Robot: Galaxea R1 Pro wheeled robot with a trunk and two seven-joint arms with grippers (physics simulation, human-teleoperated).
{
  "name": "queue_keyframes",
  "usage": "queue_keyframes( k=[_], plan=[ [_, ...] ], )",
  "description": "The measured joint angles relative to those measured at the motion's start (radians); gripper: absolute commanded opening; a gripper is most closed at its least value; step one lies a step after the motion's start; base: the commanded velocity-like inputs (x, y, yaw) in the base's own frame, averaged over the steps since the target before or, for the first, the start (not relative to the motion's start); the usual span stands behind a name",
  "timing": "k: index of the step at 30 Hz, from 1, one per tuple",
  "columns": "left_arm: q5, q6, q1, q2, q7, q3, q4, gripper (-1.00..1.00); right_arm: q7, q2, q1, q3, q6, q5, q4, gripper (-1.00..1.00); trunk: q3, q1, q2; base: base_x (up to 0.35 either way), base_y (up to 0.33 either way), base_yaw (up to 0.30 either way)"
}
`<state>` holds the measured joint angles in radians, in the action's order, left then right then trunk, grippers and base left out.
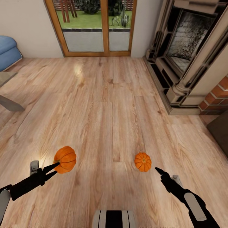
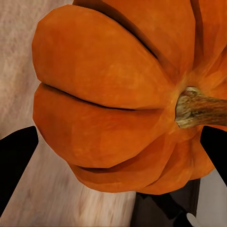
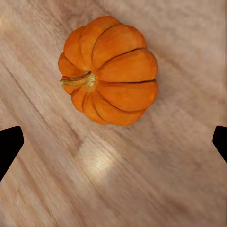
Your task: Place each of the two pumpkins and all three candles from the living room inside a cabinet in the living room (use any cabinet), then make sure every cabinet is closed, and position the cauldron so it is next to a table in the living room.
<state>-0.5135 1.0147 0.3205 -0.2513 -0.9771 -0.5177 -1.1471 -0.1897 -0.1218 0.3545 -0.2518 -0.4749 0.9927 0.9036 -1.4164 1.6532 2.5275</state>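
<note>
- Left tool clamped on one bright orange ribbed pumpkin — firm, smooth, light I'd guess; hold across the ribs.
- Right tool, fingers apart, near the second orange pumpkin on the wooden floor.

The left gripper is gripping one pumpkin above the wooden floor, while the right gripper is hovering just beside the other pumpkin, lying out on the open floor.
</note>
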Motion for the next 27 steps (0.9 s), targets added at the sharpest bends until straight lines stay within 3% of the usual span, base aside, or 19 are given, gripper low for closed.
queue_keyframes(
  k=[4, 8, 10, 16, 27],
  plan=[
    [-0.001, 0.001, 0.0, 0.0, -0.017, 0.001, -0.001, -1.0, -0.064, -0.001, 0.0, -0.001, 0.005, 0.001, -0.01, 1.0, -0.015, 0.002, 0.001, 0.0, 0.0, 0.0],
    [-0.001, 0.001, 0.0, 0.0, -0.044, 0.001, -0.002, -1.0, -0.207, -0.001, 0.0, -0.003, 0.014, -0.003, -0.051, 1.0, -0.031, 0.004, 0.002, 0.0, 0.0, 0.0],
    [0.0, 0.0, 0.0, 0.0, -0.048, 0.001, -0.002, -1.0, -0.245, 0.0, 0.0, -0.002, 0.065, -0.005, -0.072, 1.0, -0.039, 0.005, 0.002, 0.0, 0.0, 0.0],
    [0.001, 0.0, 0.0, 0.0, -0.049, 0.001, -0.002, -1.0, -0.264, 0.007, 0.0, 0.009, 0.155, -0.005, -0.082, 1.0, -0.062, 0.007, 0.004, 0.0, 0.0, 0.0],
    [0.001, 0.0, 0.0, 0.0, -0.05, 0.001, -0.002, -1.0, -0.263, -0.001, 0.0, -0.004, 0.137, 0.013, -0.084, 1.0, -0.104, 0.012, 0.006, 0.0, 0.0, 0.0]
  ],
)
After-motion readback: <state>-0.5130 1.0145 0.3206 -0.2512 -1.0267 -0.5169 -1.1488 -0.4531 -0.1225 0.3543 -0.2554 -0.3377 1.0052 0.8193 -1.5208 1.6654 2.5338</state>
